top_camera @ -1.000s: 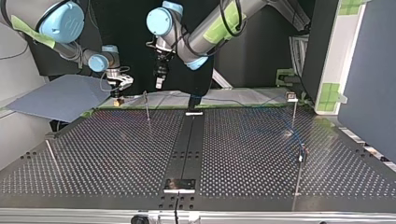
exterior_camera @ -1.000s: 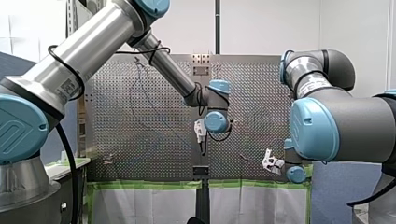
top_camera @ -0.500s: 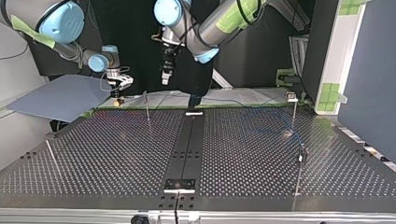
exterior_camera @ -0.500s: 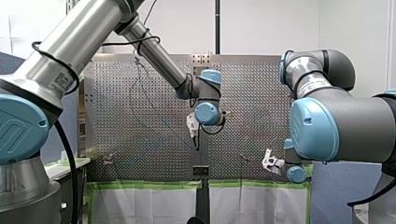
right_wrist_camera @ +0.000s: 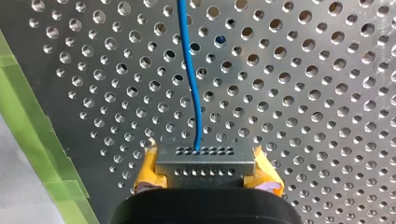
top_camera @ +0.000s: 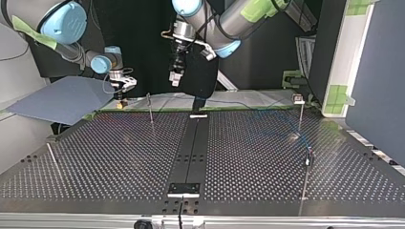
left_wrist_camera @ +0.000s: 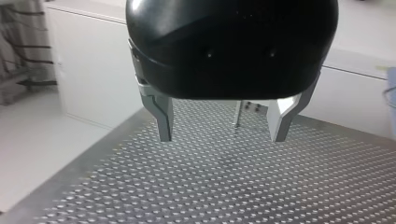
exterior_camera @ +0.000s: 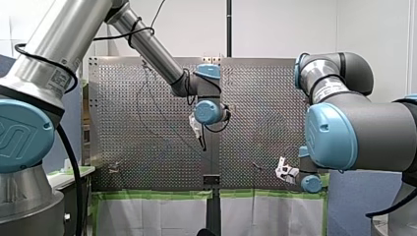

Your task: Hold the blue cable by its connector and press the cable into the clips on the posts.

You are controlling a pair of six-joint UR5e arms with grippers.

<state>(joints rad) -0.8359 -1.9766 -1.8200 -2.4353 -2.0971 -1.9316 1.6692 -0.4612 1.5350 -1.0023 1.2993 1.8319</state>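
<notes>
While in my right pincer (right_wrist_camera: 208,173), connector (right_wrist_camera: 205,161) near green tape (right_wrist_camera: 65,191).

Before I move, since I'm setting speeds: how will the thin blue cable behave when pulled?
Probably floppy: the thin blue cable curves loosely away from the grey metal connector block. Likely light, being so slender. Gripped at that block, it may trail slack rather than push straight.

Materials and finish, as seen.
table (right_wrist_camera: 303,93): perforated sheet metal, dull sheen; cable (right_wrist_camera: 189,70): smooth blue plastic sheath; connector (right_wrist_camera: 205,163): matt grey block; left gripper (left_wrist_camera: 222,139): glossy black shell, bare metal fingers (left_wrist_camera: 163,116); pads (right_wrist_camera: 145,175): yellow, matt; tape (right_wrist_camera: 32,140): matt green.
</notes>
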